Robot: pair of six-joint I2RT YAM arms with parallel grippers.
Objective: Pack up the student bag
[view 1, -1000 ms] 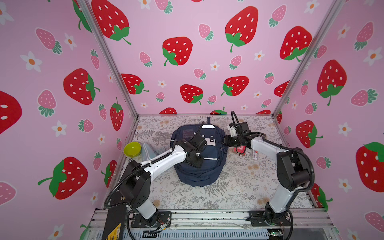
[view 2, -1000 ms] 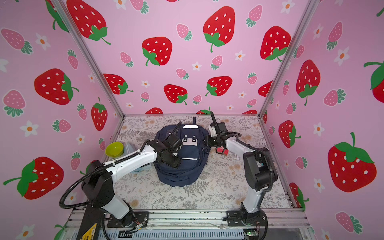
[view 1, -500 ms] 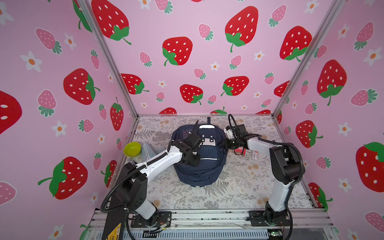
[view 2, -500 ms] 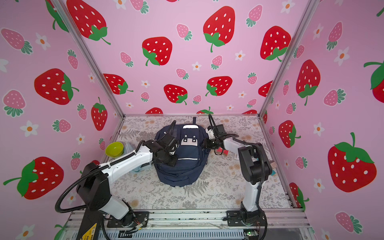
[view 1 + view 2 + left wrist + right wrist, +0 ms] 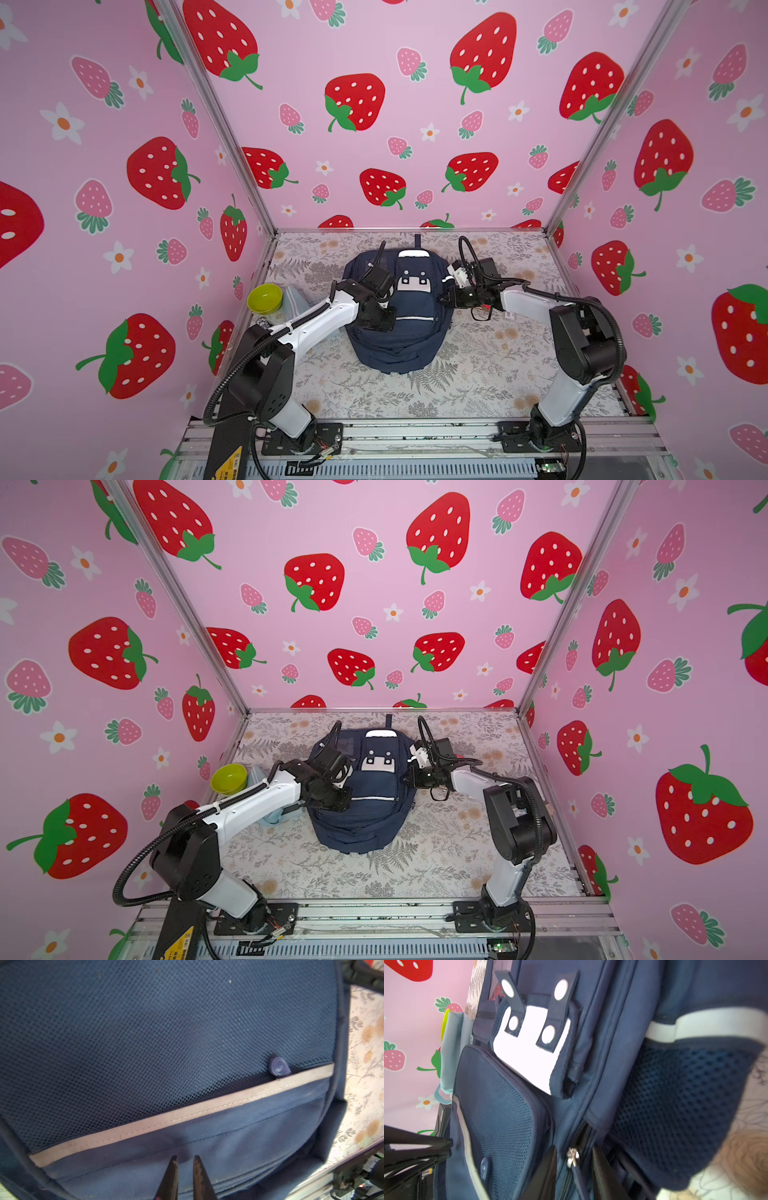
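Student bag (image 5: 399, 332): centre of both top views, lying front-up on the flowered table (image 5: 457, 374), top loop (image 5: 417, 240) toward the back wall. White face patch (image 5: 412, 282) is on the upper half, with a pale stripe (image 5: 187, 1113) across the front pocket below it.

Left gripper (image 5: 185, 1164): on the bag's left side, tips set on the plain cloth just below the stripe. Jaws drawn nearly together. A dark pucker sits between the tips; cannot tell if cloth is pinched. A round navy tab (image 5: 279, 1067) rests at the stripe's far end, apart from the tips.

Right gripper (image 5: 574, 1169): at the bag's right edge. Jaws stand apart, one each side of the silver zip pull (image 5: 572, 1157), not clamped on it.

Surroundings: green bowl (image 5: 264, 298) at the table's left edge, pale blue cloth item (image 5: 293, 297) just beside it. The left arm crosses over this item and covers the bag's left flank. Small red thing (image 5: 484, 308) lies half hidden under the right arm; too little shows to identify it.
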